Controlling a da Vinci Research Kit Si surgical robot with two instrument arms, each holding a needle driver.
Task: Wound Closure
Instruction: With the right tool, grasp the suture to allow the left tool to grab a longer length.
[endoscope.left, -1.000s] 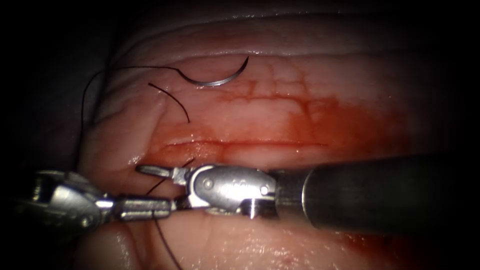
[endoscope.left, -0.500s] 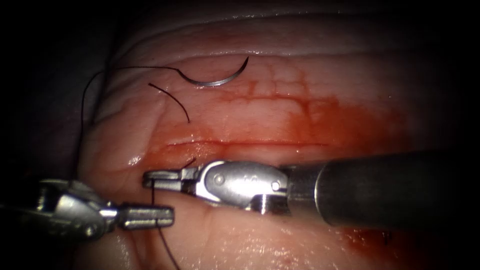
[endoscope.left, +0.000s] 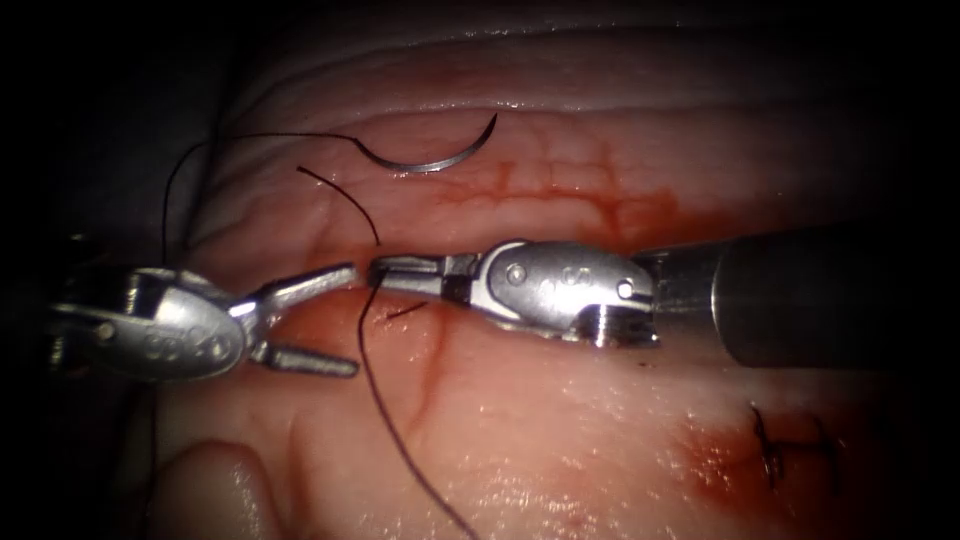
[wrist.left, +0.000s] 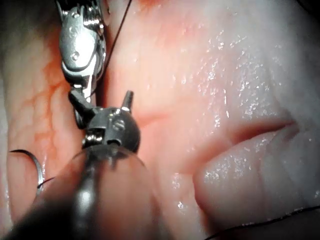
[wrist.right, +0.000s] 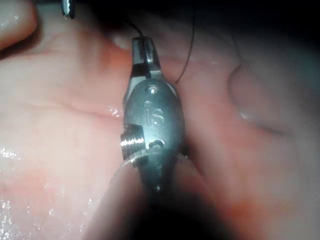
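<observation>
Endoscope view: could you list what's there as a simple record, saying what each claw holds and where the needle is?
Left claw: jaws open, holds nothing
Right claw: jaws shut on the thread
Needle: lying free on the tissue, above the cut, held by neither claw
Finished stitch: lower right
Red fluid: around the cut

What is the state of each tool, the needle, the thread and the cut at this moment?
Left tool: jaws open, holds nothing.
Right tool: jaws shut on the thread.
Needle: lies free on the tissue, above the cut, not in the tissue.
Cut: not closed here.
Stitch: tied, at lower right.
</observation>
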